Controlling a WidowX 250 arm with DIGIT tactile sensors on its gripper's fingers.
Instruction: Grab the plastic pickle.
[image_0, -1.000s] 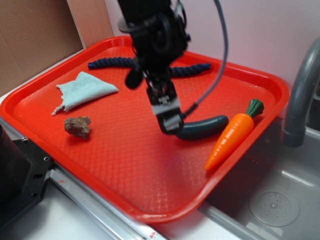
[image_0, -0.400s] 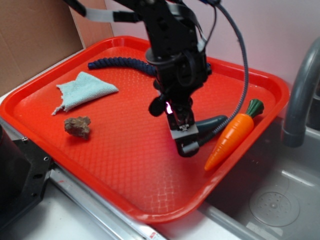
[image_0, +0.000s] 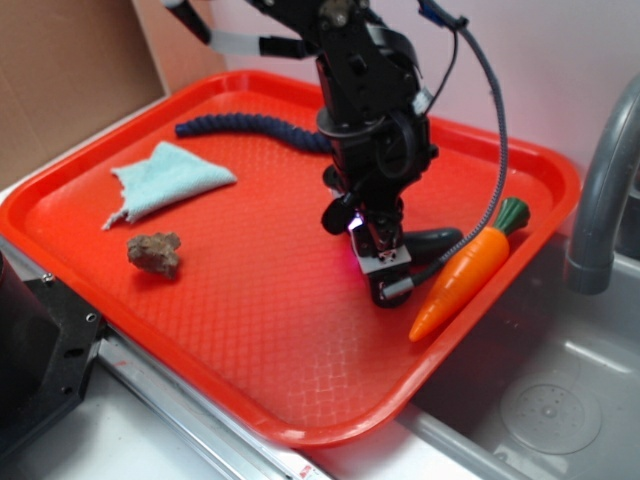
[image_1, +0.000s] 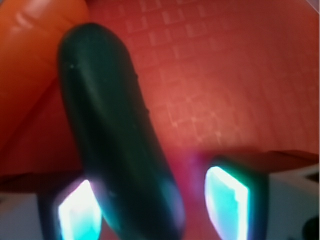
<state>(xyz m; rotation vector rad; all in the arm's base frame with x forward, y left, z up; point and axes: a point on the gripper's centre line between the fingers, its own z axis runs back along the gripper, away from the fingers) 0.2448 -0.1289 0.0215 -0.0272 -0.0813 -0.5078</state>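
The plastic pickle (image_0: 432, 241) is dark green and glossy and lies on the red tray (image_0: 250, 300), mostly hidden behind the arm in the exterior view. In the wrist view the pickle (image_1: 115, 130) fills the left half, its near end reaching down between the two lit fingers. My gripper (image_0: 388, 278) is low over the tray at the pickle's left end. The gripper (image_1: 155, 207) is open: the left finger lies close against the pickle, and a gap of red tray shows between the pickle and the right finger (image_1: 227, 200).
An orange toy carrot (image_0: 468, 270) lies just right of the pickle, near the tray's right rim. A dark blue rope (image_0: 245, 127) lies at the back, with a pale blue cloth (image_0: 165, 178) and a brown lump (image_0: 154, 252) on the left. A sink with a grey faucet (image_0: 600, 200) is right.
My gripper has moved down toward the tray and a little right, from above the pickle's left end to straddling it. The pickle, carrot and other items have not moved.
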